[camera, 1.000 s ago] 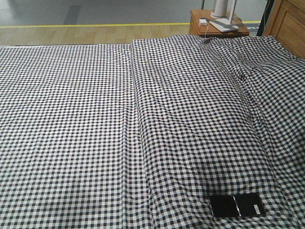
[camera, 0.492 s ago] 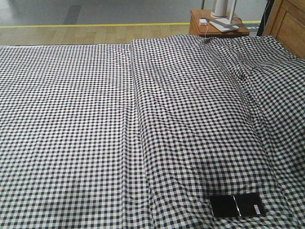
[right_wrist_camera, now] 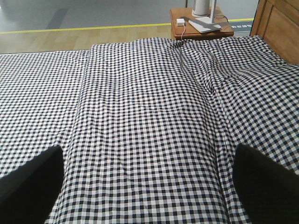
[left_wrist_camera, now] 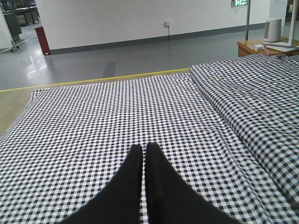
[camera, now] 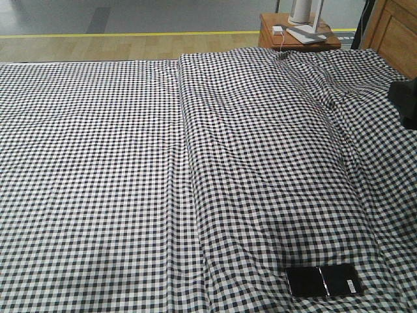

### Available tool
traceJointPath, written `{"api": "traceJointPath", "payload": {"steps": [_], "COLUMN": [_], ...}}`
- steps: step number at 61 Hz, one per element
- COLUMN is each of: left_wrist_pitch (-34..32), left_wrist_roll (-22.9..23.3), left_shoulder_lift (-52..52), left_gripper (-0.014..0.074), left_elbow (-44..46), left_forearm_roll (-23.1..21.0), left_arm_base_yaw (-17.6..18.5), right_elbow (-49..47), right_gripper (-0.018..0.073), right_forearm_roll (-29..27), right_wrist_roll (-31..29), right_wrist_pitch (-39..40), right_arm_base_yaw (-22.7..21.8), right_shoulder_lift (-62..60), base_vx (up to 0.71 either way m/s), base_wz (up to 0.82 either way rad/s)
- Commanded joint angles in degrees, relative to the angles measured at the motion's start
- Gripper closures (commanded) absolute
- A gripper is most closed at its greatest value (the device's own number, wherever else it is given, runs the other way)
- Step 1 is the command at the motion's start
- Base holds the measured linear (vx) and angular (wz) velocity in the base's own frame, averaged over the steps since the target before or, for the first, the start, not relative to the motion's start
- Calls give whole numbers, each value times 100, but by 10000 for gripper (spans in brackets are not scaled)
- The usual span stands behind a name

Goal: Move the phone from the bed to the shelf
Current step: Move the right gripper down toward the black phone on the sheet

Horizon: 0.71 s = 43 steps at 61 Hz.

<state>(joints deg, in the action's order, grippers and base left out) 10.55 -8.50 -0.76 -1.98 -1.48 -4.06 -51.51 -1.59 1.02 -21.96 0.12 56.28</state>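
From the front camera I see the phone (camera: pixel 324 281) lying flat on the bed (camera: pixel 98 163), low in the frame and toward the right. It sits on the raised, slightly rumpled half of the checked cloth, to the right of the long fold running up the middle. Its glossy black face is up, the centre crease runs across its short way, and a small white sticker (camera: pixel 352 285) sits near its right end. Nothing touches it. A dark shape (camera: pixel 405 101) pokes in at the right edge of that view, well apart from the phone and farther up the bed. I take it for part of the right arm but cannot tell which part. On the left wrist camera, the left gripper (left_wrist_camera: pixel 143 151) has its two black fingers (left_wrist_camera: pixel 133 163) pressed together with nothing between them, held over the flat left half of the bed. On the right wrist camera, the right gripper (right_wrist_camera: pixel 148 148) is spread wide, one finger (right_wrist_camera: pixel 32 186) at each lower corner, with only checked cloth between them. The phone shows in neither wrist view, so I can place it relative to the fingers only as apart from both. A reddish-brown nightstand (camera: pixel 267 36) stands beyond the far right corner of the bed.
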Motion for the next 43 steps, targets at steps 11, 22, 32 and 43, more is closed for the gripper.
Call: {"api": "traceJointPath", "payload": {"steps": [11,22,32,43], "left_wrist_pitch": [-412,-412,-412,-412], "left_wrist_roll": [33,33,33,33], "left_shoulder_lift": [-72,-72,-72,-72], "left_gripper": [595,595,595,595], "left_elbow": [127,127,127,127], "left_forearm_roll": [-52,-52,-52,-52], "left_arm_base_yaw": [11,11,11,11], "right_elbow": [-708,-1529,-1888,-1888], "right_gripper": [-139,-132,-125,-114], "right_forearm_roll": [-142,-142,-226,-574], "right_wrist_roll": [255,395,140,-333], "right_wrist_pitch": [-732,-1761,-1821,-1593], "right_arm_base_yaw": [-29,-742,-1550,-2174], "right_shoulder_lift": [-57,235,778,1730], "base_vx": [0,0,0,0], "base_wz": [0,0,0,0]}}
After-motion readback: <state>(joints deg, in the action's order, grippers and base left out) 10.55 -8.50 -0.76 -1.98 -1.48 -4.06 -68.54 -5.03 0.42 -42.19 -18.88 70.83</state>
